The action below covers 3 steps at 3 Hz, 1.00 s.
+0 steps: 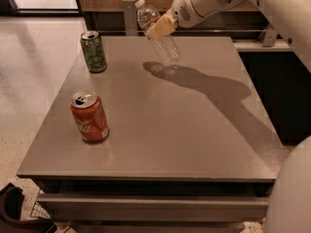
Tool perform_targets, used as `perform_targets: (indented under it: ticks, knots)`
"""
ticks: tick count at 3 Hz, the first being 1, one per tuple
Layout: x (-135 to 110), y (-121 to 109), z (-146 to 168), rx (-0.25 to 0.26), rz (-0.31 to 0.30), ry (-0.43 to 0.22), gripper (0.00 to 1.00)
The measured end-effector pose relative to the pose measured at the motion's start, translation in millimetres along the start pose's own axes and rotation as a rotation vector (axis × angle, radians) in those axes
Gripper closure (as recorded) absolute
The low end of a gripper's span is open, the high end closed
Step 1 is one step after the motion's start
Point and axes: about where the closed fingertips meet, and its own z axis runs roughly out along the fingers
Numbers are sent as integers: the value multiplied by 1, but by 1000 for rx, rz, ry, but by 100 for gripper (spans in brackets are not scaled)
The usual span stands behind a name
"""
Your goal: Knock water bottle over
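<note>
The water bottle (165, 48) is a clear ribbed bottle with a white cap, at the far middle of the table in the camera view. It is tilted, cap leaning left, and its base hangs just above the tabletop over its own shadow. My gripper (160, 28) reaches in from the upper right and its yellowish fingers (156, 31) are closed around the bottle's upper body.
A green can (94, 51) stands upright at the far left of the grey table (194, 130). A red soda can (89, 116) stands upright at the near left. A dark counter and shelf run behind the table, and the floor lies to the left.
</note>
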Motion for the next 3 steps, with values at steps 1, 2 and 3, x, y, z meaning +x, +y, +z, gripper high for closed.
perform_targets:
  ticks: [1,2,3]
  knots:
    - [10,-1,2,37,-20,135,100]
    - [21,-2,8,50,-34,231,100]
    - [32,-1,22,46,-53,316,100]
